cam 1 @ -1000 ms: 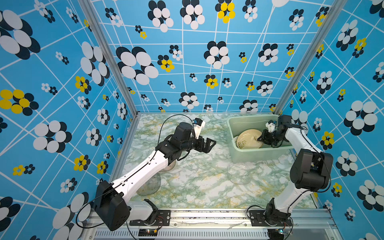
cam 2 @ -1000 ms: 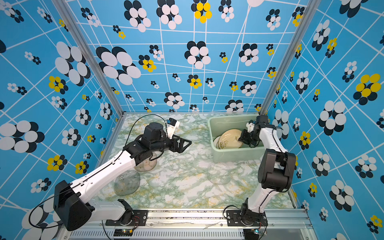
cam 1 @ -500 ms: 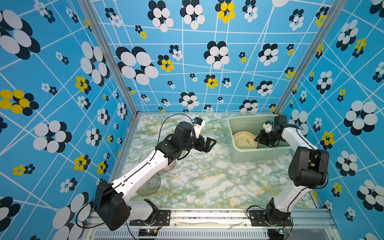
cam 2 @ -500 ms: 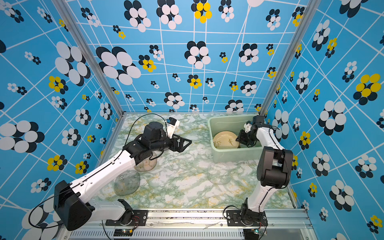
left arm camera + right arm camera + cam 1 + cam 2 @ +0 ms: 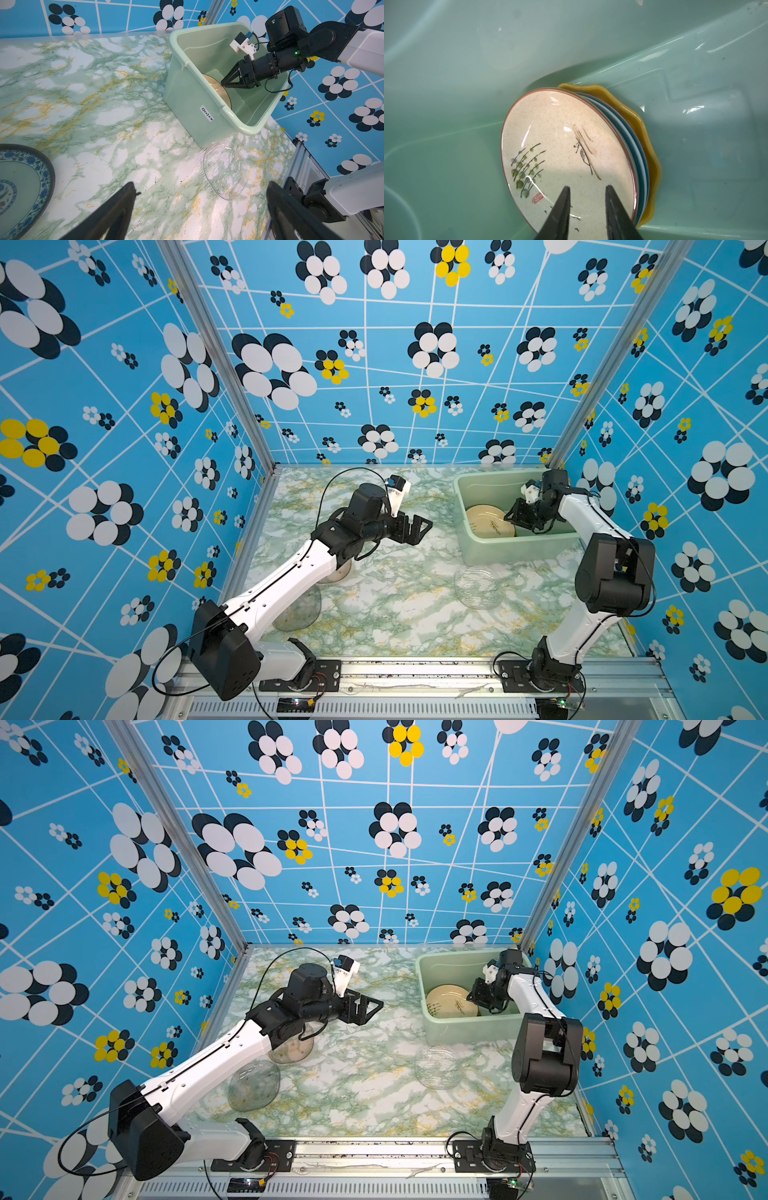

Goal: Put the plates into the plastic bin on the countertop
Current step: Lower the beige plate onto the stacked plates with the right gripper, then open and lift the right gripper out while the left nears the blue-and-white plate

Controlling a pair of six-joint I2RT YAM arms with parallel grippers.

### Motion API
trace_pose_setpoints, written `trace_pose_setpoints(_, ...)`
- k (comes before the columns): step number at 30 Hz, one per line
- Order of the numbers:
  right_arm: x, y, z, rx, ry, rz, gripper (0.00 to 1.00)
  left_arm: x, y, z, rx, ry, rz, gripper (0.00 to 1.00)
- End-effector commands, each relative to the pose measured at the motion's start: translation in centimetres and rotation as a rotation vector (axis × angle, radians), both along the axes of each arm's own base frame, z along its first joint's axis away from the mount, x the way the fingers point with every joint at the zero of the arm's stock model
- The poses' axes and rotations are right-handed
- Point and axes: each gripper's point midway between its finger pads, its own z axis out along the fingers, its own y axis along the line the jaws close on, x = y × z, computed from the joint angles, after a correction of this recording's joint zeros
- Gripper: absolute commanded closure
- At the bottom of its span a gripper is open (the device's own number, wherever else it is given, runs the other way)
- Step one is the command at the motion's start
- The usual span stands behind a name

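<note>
Stacked round plates [image 5: 566, 149] lie in the pale green plastic bin [image 5: 519, 549]; a clear glass plate [image 5: 478, 587] waits outside. Left hand [image 5: 422, 526] wide open, right hand [image 5: 587, 188] slightly, both empty.

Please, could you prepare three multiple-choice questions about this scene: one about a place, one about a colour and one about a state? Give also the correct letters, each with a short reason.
1. Where is the clear glass plate nearest the plastic bin?
A inside the bin
B on the countertop, in front of the bin
C on the bin's rim

2. What colour is the scalloped plate in the bin?
A yellow
B red
C black

3. How is the left gripper?
A wide open, holding nothing
B shut on a plate
C shut on the bin's rim

Answers:
1 B: it lies flat on the marble outside the bin's near wall.
2 A: the right wrist view shows its wavy yellow edge.
3 A: its fingers stand far apart with nothing between them.
</note>
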Motion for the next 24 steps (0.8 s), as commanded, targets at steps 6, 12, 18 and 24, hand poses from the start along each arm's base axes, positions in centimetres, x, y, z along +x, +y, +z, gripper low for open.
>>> trace_pose_setpoints(6, -0.1, -1.3, 2.5, -0.091, -0.066, -0.038, 0.56, 0.1, 0.3, 1.9, 0.016, -0.041, 0.013, 0.01)
trace_pose_setpoints(12, -1.2, -1.7, 7.2, -0.145, -0.162, -0.045, 0.36, -0.8, 2.1, 4.7, 0.017, -0.112, 0.055, 0.01)
trace_pose_setpoints(18, -3.9, -1.6, 11.6, -0.182, -0.253, -0.040, 0.11, -3.1, 4.8, 7.1, -0.036, -0.154, 0.128, 0.01)
trace_pose_setpoints(24, -7.1, -1.4, 15.3, -0.227, -0.350, -0.024, 0.01, -5.2, 8.3, 8.8, -0.063, -0.189, 0.216, 0.01)
